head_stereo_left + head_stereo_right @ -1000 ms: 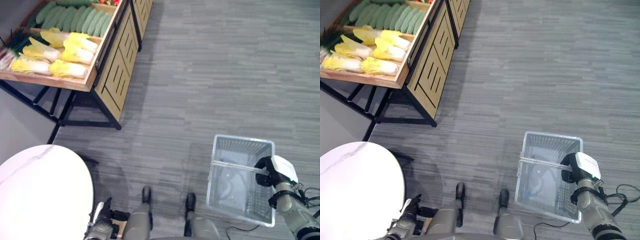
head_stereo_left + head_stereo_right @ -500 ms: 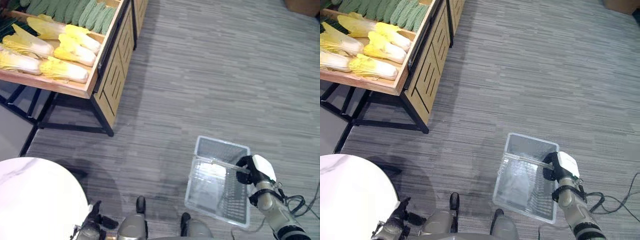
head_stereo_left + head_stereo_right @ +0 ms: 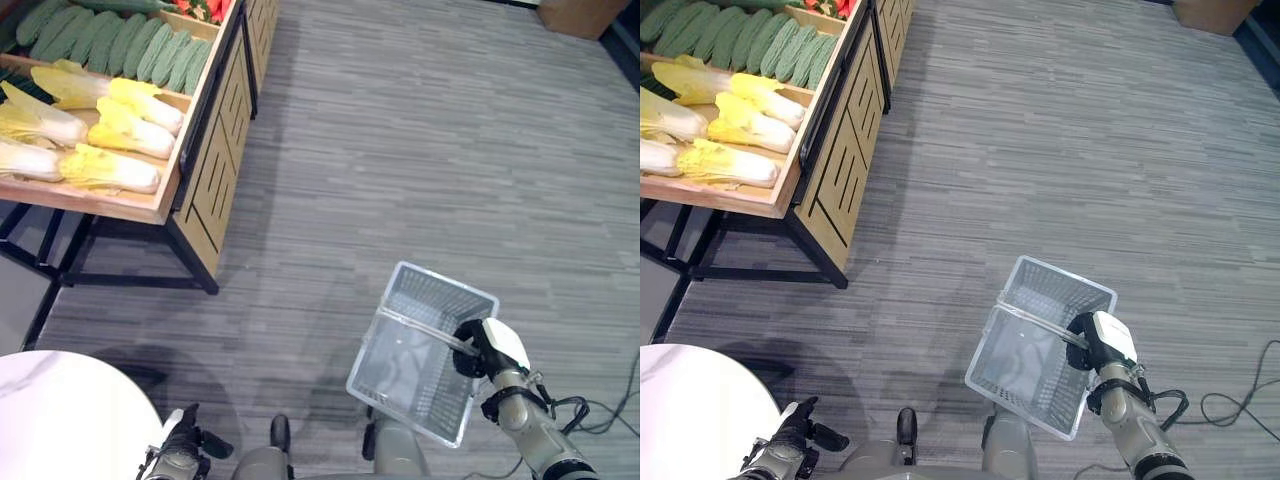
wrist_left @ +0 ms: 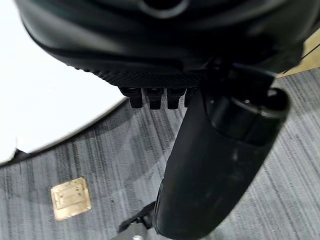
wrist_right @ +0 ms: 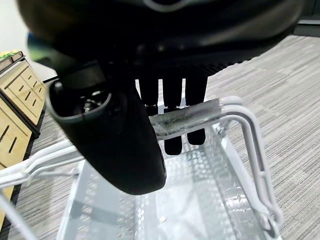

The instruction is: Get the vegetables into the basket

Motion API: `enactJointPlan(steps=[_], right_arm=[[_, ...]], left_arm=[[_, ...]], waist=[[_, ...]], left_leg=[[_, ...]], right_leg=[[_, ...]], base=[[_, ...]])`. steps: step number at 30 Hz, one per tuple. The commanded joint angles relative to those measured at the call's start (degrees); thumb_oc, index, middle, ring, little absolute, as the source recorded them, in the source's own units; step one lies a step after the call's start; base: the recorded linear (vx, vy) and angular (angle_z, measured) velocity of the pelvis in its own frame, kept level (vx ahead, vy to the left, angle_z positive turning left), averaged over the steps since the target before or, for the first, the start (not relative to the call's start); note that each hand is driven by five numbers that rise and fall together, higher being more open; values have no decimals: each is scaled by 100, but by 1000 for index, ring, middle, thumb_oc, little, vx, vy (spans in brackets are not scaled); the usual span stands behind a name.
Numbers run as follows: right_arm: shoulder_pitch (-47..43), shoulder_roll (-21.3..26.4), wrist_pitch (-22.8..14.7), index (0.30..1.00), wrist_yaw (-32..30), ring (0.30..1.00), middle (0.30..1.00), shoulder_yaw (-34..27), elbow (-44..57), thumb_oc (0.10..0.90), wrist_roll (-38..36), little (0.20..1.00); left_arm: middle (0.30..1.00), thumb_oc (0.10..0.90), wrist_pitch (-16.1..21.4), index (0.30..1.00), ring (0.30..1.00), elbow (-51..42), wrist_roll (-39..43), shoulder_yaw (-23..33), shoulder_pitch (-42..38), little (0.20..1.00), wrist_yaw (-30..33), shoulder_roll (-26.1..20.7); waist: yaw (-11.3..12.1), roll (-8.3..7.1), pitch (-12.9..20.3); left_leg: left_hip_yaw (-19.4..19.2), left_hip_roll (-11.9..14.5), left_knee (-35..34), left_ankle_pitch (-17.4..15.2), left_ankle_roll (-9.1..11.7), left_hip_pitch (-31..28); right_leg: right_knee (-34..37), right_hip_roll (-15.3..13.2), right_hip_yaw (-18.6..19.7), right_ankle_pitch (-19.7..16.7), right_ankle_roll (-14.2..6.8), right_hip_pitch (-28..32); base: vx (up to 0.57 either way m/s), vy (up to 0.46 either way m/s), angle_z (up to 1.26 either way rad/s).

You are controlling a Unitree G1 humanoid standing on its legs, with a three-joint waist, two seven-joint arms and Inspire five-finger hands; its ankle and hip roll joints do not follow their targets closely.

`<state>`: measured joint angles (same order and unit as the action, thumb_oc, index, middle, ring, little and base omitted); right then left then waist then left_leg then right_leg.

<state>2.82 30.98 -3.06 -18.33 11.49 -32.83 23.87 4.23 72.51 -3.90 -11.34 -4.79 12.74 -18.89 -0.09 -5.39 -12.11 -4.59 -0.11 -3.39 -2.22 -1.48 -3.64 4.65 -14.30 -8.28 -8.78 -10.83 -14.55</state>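
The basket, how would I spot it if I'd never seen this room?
Look above the grey carpet floor, away from the wooden vegetable stand. The clear plastic basket hangs by its handle from the right robot hand, with nothing inside.

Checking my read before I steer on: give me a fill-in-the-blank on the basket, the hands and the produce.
The right hand is curled round the basket's ____.
The basket holds ____ vegetables so far.
The yellow-leaved cabbages lie on the wooden ____ beside green cucumbers.
The left hand hangs beside the white ____.

Missing words: handle; no; stand; table
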Motion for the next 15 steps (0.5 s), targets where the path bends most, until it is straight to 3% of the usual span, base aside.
enactJointPlan(steps=[1, 3, 4, 6, 9, 10, 14, 15], right_arm=[[-426, 521, -159, 300, -380, 300, 300, -481, 489, 400, -42, 300], [-350, 580, -183, 300, -322, 300, 300, -472, 515, 400, -50, 300], [-299, 685, -227, 300, -337, 300, 300, -497, 537, 400, -91, 300], [-299, 722, -237, 300, -380, 300, 300, -503, 549, 400, -117, 300], [-147, 884, -280, 300, -463, 300, 300, -621, 666, 400, -216, 300], [-114, 918, -266, 300, -490, 300, 300, -679, 647, 400, -226, 300], [-81, 965, -292, 300, -589, 300, 300, -818, 718, 400, -290, 300], [-81, 943, -289, 300, -604, 300, 300, -818, 706, 400, -291, 300]], left_arm=[[1000, 900, 131, 1000, 1000, -179, 39, 159, -219, 1000, 163, -172], [1000, 900, 111, 1000, 1000, -167, 102, 197, -169, 1000, 175, -140], [1000, 900, 94, 1000, 1000, -138, 166, 251, -126, 1000, 190, -84], [1000, 900, 98, 1000, 1000, -135, 164, 228, -132, 1000, 199, -55], [1000, 900, 36, 1000, 1000, -110, 122, 170, -178, 1000, 223, 21], [1000, 900, 29, 1000, 1000, -122, 120, 151, -185, 1000, 237, 43], [1000, 900, 15, 1000, 1000, -94, 84, 69, -199, 1000, 271, 115], [1000, 900, 18, 1000, 1000, -86, 73, 60, -186, 1000, 279, 119]], waist=[[-43, 20, 53], [-77, 97, 139], [-73, 158, 150], [-84, 171, 122], [-107, 116, -9], [-82, 124, -37], [77, 64, -172], [105, 46, -169]], left_leg=[[426, 521, 586, -440, 490, -385], [541, 687, 852, -235, 606, -405], [626, 813, 1381, 179, 743, -257], [646, 856, 1648, 326, 764, -84], [372, 1150, 2799, 983, 769, 530], [338, 1151, 2729, 1020, 746, 662], [196, 756, 2088, 414, 582, 1568], [181, 718, 1866, 404, 568, 1686]], right_leg=[[-659, 214, 29, -420, -197, -115], [-743, 410, -46, -300, -52, -21], [-826, 586, -147, -99, 137, 86], [-832, 633, -192, -27, 222, 133], [-887, 823, -363, 419, 601, 459], [-874, 851, -397, 507, 621, 536], [-748, 796, -456, 693, 520, 843], [-731, 780, -439, 730, 505, 867]], base=[[490, -342, 51], [346, -292, 32], [333, -314, -1], [200, -256, -2], [282, -346, 16], [277, -270, 23], [234, -106, 31], [257, -5, 24]])
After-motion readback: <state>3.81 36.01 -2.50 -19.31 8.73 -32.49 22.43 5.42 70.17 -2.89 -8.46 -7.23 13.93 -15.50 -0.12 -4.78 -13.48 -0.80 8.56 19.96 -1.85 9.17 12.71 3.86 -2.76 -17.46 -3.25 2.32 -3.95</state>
